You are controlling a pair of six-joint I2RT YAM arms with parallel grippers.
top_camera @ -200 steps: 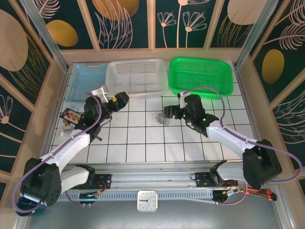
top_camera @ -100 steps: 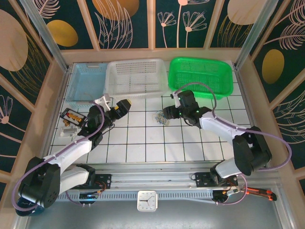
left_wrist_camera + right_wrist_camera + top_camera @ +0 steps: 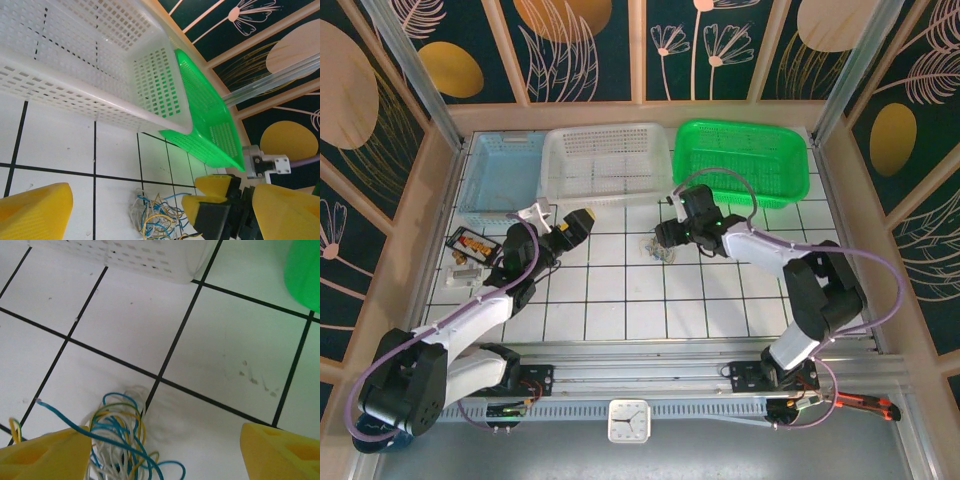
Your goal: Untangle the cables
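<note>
Right gripper (image 3: 663, 238) is shifted left, over cables (image 3: 658, 250); fingers (image 3: 45, 455) held spread, tangle seemingly between them. Left gripper (image 3: 576, 222), also spread, is sited farther off.

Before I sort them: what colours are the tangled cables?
Blue, yellow and whitish cables, clearest in the right wrist view.
</note>
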